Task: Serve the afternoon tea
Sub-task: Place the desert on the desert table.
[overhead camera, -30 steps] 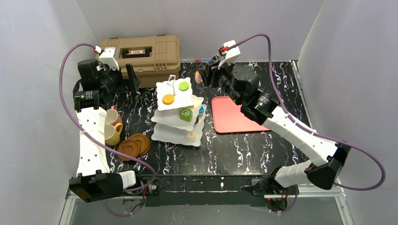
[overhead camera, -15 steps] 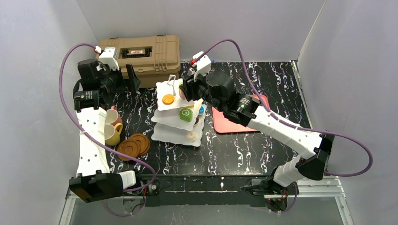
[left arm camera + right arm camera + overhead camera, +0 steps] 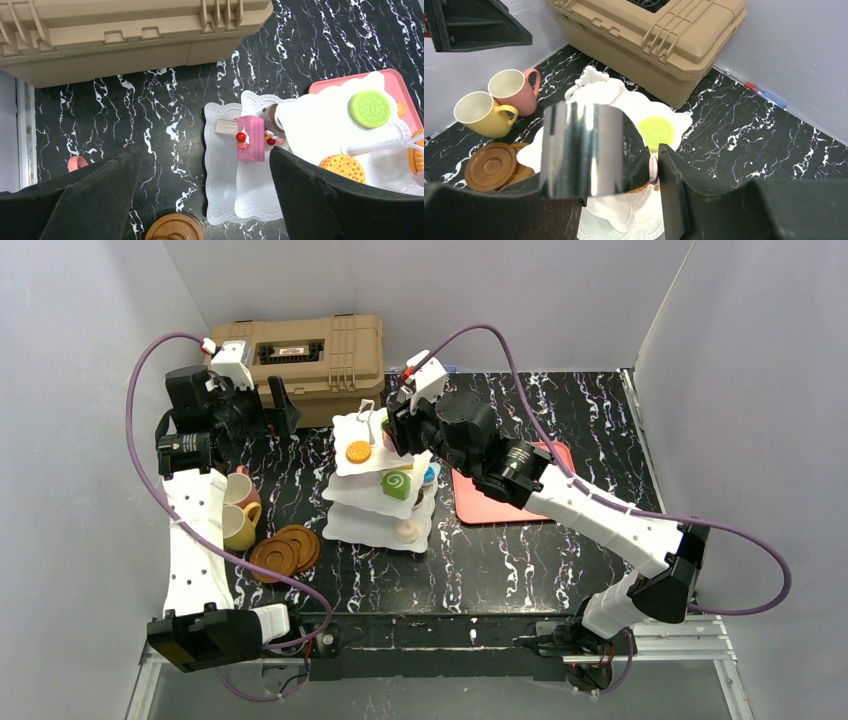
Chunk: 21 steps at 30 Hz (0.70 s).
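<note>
The white three-tier stand [image 3: 374,468] stands mid-table with toy pastries on its plates: an orange cookie [image 3: 358,452] and a green swirl cake [image 3: 396,485]. My right gripper [image 3: 396,433] hangs over the top tier, shut on a small pink pastry [image 3: 653,167] just above the plate, next to the green cookie [image 3: 656,132]. My left gripper [image 3: 282,406] is open and empty, left of the stand by the tan case. The pink cup [image 3: 243,488], the yellow cup [image 3: 238,527] and the brown saucers [image 3: 285,550] sit at the left.
The tan hard case [image 3: 310,350] stands at the back left. The flat pink-red tray [image 3: 490,502] lies right of the stand, under my right arm. The stand's wire loop [image 3: 591,82] rises close to my right fingers. Grey walls enclose the table.
My right arm has swung left from behind the tray to above the stand's top tier, carrying the pastry, and has almost stopped there. The left arm has not moved.
</note>
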Available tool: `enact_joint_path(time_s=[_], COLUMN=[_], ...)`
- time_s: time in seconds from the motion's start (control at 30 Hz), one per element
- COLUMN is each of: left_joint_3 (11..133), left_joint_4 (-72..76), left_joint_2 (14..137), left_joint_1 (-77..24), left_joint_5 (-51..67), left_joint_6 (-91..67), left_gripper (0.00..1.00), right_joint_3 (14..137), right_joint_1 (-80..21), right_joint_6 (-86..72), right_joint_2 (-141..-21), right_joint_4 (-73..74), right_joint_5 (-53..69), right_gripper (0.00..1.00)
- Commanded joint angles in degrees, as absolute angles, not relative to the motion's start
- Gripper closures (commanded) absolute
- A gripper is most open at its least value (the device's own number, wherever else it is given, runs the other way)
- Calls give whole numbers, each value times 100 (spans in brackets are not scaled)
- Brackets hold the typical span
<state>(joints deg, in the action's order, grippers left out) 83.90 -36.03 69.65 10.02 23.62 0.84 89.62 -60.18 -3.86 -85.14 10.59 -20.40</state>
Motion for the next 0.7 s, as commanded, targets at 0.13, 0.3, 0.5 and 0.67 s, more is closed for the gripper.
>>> enact_joint_path(time_s=[0.13,0.3,0.5,0.67], left_joint_3=[8426,8416,8419,8408], left_joint_4=[-3562,-3540,-3516,-3507], left_joint_2=[6761,6742,6733,6724], left_joint_1=[1036,1035,1029,1033], left_joint_5=[2536,2518,2470,2462], left_joint_6=[61,59,70,70], left_gripper=[2,2,2,2], right_joint_3=[9258,9254,9251,9194], right_joint_1=[-6056,-6056,-6056,-6056], right_joint_6=[-299,-299,-303,-316], right_joint_2=[-8562,-8557,-8528,-8493], right_joint_4=[716,677,642,582], right_joint_5=[-1974,-1946,-1927,-1927], right_gripper=[56,52,46,45])
